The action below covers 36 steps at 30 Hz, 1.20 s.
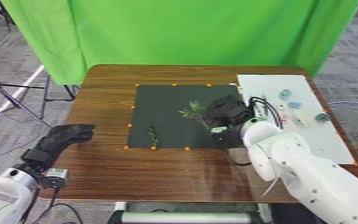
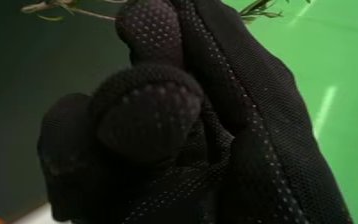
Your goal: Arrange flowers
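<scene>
Table [image 1: 193,175]: it is carrying everything you are working with.
Dark mat [image 1: 156,107]: it is lying mid-table, under your work.
White board [image 1: 322,142]: it is lying right of the mat.
Right hand [image 1: 227,111]: it is hovering over the mat's right part, fingers closing together and, as you are likely judging too, clamping a stem.
Left hand [image 1: 64,135]: it is waiting off the mat's left edge, touching nothing.
Leafy sprig [image 1: 193,111]: it is jutting leftward from the right hand, its leaves showing against the green curtain [image 2: 335,65] in the wrist view.
Loose sprig [image 1: 152,135]: it is lying leftward and nearer you than the right hand, its long axis running near to far, with neither hand clearly nearer.
Small coloured pieces [image 1: 286,94]: they are sitting on the board.
</scene>
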Tool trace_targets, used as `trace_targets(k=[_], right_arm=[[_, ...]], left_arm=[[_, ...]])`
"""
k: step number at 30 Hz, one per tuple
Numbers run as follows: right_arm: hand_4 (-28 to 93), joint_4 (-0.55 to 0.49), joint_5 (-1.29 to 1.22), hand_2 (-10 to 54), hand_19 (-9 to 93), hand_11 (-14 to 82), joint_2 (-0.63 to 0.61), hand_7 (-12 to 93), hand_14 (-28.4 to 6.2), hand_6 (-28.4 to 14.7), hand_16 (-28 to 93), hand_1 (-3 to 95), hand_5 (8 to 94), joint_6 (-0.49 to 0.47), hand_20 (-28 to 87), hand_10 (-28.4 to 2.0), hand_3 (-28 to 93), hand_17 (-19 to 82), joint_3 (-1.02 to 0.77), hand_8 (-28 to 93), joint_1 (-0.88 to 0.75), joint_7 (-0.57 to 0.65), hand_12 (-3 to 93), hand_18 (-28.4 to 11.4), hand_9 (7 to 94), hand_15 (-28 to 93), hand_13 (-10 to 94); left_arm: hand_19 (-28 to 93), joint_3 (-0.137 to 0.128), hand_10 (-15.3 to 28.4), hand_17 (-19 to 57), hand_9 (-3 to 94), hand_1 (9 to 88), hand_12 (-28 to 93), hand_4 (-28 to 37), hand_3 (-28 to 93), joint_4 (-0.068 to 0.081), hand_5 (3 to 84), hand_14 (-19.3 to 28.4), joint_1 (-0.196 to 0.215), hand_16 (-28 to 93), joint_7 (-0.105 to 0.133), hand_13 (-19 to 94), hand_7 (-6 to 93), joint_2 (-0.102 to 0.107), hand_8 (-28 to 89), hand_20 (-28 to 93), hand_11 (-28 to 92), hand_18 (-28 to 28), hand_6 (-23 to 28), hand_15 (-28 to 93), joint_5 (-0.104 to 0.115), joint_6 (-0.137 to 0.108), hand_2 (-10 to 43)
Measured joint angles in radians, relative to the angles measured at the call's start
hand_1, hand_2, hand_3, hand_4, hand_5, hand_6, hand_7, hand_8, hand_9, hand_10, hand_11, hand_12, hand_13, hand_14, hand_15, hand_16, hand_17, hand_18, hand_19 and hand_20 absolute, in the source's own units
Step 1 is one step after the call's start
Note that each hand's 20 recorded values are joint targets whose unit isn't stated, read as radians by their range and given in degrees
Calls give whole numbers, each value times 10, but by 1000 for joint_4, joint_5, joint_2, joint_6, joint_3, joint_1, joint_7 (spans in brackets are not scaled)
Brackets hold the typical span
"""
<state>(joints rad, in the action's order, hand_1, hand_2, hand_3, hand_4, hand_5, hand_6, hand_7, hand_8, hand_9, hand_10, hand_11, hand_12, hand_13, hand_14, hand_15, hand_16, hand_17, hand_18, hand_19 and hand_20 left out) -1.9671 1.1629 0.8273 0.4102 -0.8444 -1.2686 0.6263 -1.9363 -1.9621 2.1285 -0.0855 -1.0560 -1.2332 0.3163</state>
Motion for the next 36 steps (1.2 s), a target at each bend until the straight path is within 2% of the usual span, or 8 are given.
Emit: trace_targets(k=[5, 13, 23, 36], right_arm=[[9, 27, -71, -95, 818, 206, 11, 367, -13, -71, 229, 739, 731, 14, 377, -122, 391, 766, 59, 165, 39, 23, 370, -23, 928, 518, 937], [-2, 34, -158, -95, 792, 193, 26, 363, -18, -72, 220, 752, 722, 53, 382, -125, 376, 770, 85, 173, 64, 29, 352, -24, 929, 501, 937], [-32, 45, -252, -90, 742, 133, 38, 336, -25, -75, 215, 742, 710, 83, 428, -125, 399, 776, 118, 175, 89, 41, 310, -28, 924, 474, 937], [-29, 66, -297, -59, 717, 81, 85, 290, -30, -83, 214, 723, 707, 108, 458, -144, 391, 779, 157, 172, 112, 43, 246, -32, 893, 460, 937]], left_arm=[[104, -14, 175, 32, 419, 201, 125, -278, 596, -5, 452, 201, -6, 14, -35, 324, 76, -3, -38, 153, 145, 136, 69, 157, 10, 37, 2], [104, -19, 176, 29, 414, 199, 126, -282, 589, -7, 445, 202, -17, 15, -61, 322, 63, -4, -35, 152, 138, 136, 73, 156, 17, 64, 8], [103, -30, 178, 27, 409, 196, 126, -282, 586, -8, 439, 202, -24, 15, -81, 320, 54, -6, -33, 151, 133, 136, 75, 154, 24, 97, 9], [100, -32, 181, 26, 404, 196, 126, -283, 590, -9, 434, 202, -32, 14, -97, 319, 48, -6, -31, 150, 130, 135, 79, 155, 26, 113, 9]])
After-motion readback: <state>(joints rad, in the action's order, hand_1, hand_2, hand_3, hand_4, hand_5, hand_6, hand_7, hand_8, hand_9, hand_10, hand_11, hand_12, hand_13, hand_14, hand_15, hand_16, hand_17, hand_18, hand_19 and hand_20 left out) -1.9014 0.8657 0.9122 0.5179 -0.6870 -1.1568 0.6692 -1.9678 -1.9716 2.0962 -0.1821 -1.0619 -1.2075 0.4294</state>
